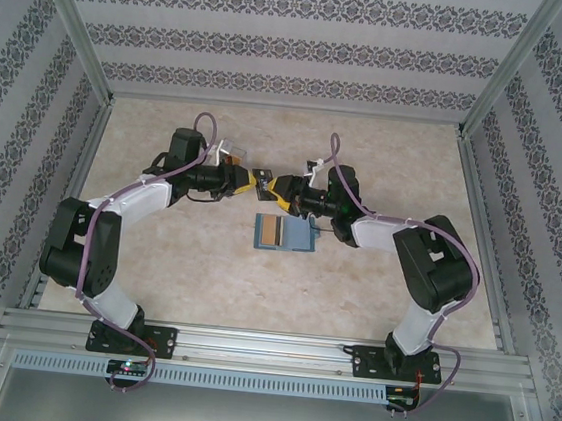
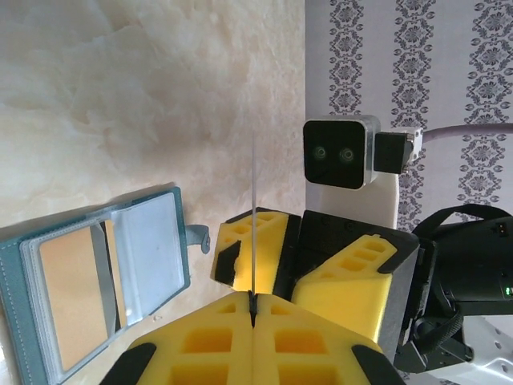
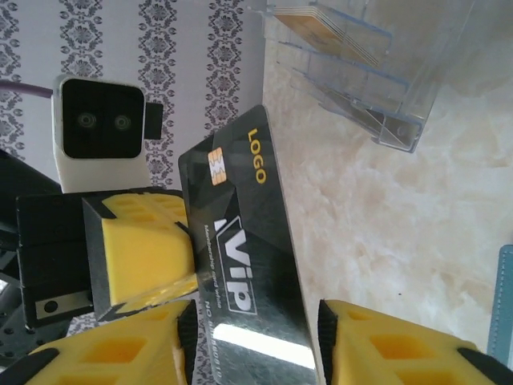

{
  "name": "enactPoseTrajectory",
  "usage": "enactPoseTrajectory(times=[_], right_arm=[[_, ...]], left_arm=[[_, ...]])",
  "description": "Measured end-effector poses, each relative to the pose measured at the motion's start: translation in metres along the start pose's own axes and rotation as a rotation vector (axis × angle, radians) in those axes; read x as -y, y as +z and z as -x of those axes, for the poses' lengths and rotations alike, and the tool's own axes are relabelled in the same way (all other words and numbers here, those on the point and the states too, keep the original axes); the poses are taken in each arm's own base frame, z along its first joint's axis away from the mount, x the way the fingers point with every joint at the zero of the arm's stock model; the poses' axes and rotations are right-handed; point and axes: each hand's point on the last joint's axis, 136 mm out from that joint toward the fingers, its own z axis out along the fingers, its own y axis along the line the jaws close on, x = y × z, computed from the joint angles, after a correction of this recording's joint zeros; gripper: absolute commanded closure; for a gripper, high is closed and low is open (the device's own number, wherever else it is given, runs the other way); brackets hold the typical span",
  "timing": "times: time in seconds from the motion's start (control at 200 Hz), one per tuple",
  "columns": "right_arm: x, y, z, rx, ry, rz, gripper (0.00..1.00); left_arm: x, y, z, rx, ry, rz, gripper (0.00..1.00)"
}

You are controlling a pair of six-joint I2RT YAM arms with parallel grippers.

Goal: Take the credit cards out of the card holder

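The left end effector [image 2: 252, 309] pinches a shiny black plastic card [image 3: 240, 241] above the bench [image 1: 204, 273]. The right end effector [image 3: 256, 321] has a finger at each side of this card, but I cannot tell if it squeezes. The open blue-grey soft card holder [image 1: 284, 234] lies on the bench nearby, with an orange card [image 2: 72, 297] inside

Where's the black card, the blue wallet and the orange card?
black card [image 3: 240, 249], right wrist view, middle of its printed face.
blue wallet [image 2: 10, 321], left wrist view, its outer cover edge.
orange card [image 2: 70, 297], left wrist view, middle of its face.
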Motion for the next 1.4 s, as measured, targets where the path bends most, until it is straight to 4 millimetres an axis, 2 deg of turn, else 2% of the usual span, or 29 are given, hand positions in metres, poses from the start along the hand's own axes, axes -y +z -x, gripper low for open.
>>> enactPoseTrajectory(times=[0.13,0.21,0.265,0.345,0.47,0.555,0.669,0.799,0.994,1.149,1.239,1.404], right_arm=[[0.002,0.002,-0.001,-0.008,0.024,0.004,0.67],[0.001,0.002,-0.001,-0.009,0.021,0.011,0.77],[0.0,0.002,-0.001,-0.008,0.023,0.011,0.88],[-0.002,0.001,-0.001,-0.01,0.005,0.019,1.0],[0.001,0.002,-0.004,-0.015,-0.019,0.001,1.0],[0.015,0.004,-0.009,-0.026,-0.033,-0.06,1.0],[0.027,0.011,-0.015,-0.043,-0.097,-0.159,1.0],[0.018,0.023,-0.016,-0.059,-0.226,-0.211,1.0],[-0.007,0.046,0.002,-0.062,-0.449,-0.276,1.0],[-0.019,0.07,0.015,-0.086,-0.65,-0.368,1.0],[-0.024,0.082,0.014,-0.117,-0.755,-0.396,1.0],[-0.028,0.101,0.016,-0.171,-0.933,-0.433,1.0]], left_arm=[[-0.004,-0.001,0.0,0.003,-0.009,0.005,1.0],[-0.005,-0.001,0.0,0.003,-0.01,0.007,1.0],[-0.005,-0.001,0.0,0.007,-0.01,0.01,1.0],[-0.008,-0.002,0.002,0.018,-0.016,0.023,0.89],[-0.019,-0.005,0.001,0.032,-0.039,0.052,0.63],[-0.031,-0.016,0.005,0.07,-0.065,0.103,0.59],[-0.054,-0.044,0.016,0.165,-0.087,0.238,0.47],[-0.075,-0.08,0.019,0.262,-0.081,0.424,0.33],[-0.085,-0.125,0.015,0.353,-0.046,0.618,0.11],[-0.086,-0.151,0.017,0.41,-0.012,0.719,0.03],[-0.091,-0.159,0.017,0.421,-0.013,0.755,0.0],[-0.098,-0.168,0.017,0.43,-0.031,0.785,0.01]])
